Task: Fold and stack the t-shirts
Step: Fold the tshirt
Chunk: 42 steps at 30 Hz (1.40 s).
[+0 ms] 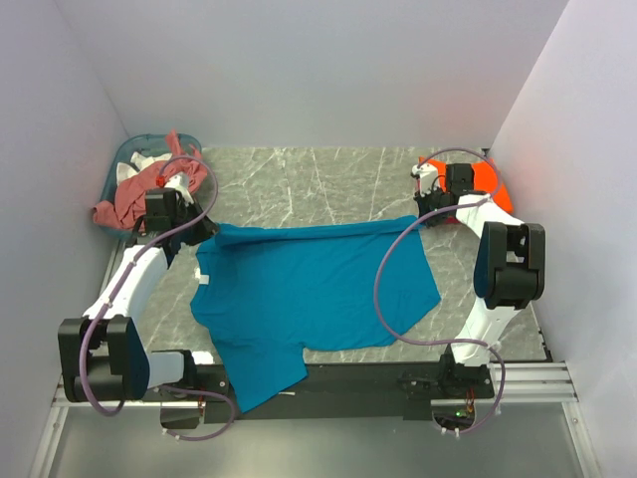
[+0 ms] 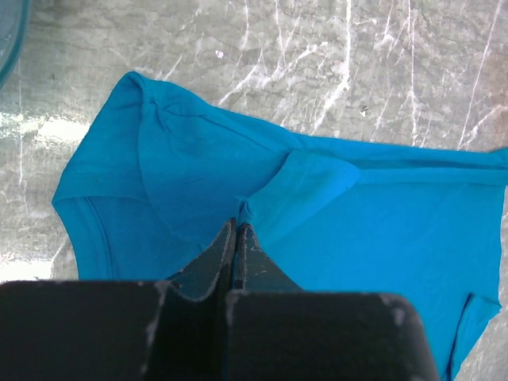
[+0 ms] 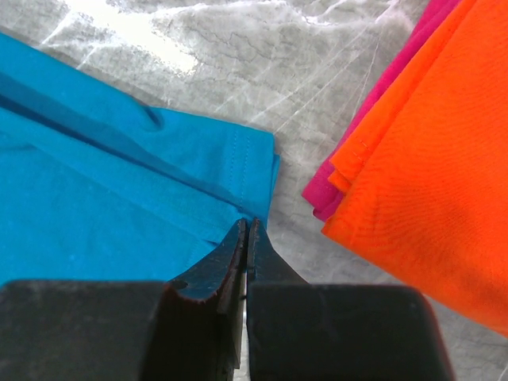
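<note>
The teal-blue t-shirt (image 1: 309, 289) lies spread across the marble table, its far edge folded over and one sleeve hanging off the near edge. My left gripper (image 1: 204, 231) is shut on a pinch of cloth at its far left corner, seen in the left wrist view (image 2: 238, 224). My right gripper (image 1: 423, 214) is shut on the hem at its far right corner, seen in the right wrist view (image 3: 248, 224). The folded orange t-shirt (image 3: 421, 182) lies just right of that corner, also visible in the top view (image 1: 490, 184). The salmon-pink t-shirt (image 1: 134, 199) hangs crumpled from the basket.
A teal plastic basket (image 1: 127, 156) holding cloth stands at the far left corner. A magenta folded cloth (image 3: 349, 175) lies under the orange t-shirt. White walls close in the table on the left, back and right. Bare marble (image 1: 318, 184) lies beyond the teal shirt.
</note>
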Motion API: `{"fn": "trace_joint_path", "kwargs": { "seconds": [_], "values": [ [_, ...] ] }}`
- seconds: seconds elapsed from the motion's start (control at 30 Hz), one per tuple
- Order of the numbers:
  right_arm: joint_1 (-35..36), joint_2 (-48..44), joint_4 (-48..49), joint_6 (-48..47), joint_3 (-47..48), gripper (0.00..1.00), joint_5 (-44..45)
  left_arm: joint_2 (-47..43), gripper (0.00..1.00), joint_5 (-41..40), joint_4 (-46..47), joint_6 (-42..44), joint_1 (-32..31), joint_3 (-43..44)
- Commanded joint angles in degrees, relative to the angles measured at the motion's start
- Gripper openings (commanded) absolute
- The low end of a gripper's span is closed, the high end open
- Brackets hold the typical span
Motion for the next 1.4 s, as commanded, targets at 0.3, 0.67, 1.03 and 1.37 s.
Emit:
{"fn": "trace_joint_path", "kwargs": {
  "seconds": [0.3, 0.67, 1.03, 1.37],
  "values": [
    [-0.4, -3.1, 1.0, -1.8, -1.8, 0.02, 1.3, -4.1, 0.0, 1.6, -1.2, 1.6, -0.4, -1.3],
    [-0.4, -3.4, 0.2, -2.5, -2.4, 0.05, 0.8, -4.2, 0.0, 1.7, -1.7, 1.8, -0.3, -1.8],
    [-0.4, -4.1, -0.1, -3.1, -3.7, 0.09, 0.6, -4.6, 0.0, 1.7, -2.1, 1.9, -0.4, -2.0],
    [-0.4, -5.1, -0.2, -3.3, -4.9, 0.12, 0.7, -4.6, 0.0, 2.1, -1.9, 1.9, -0.4, -2.3]
  ]
}}
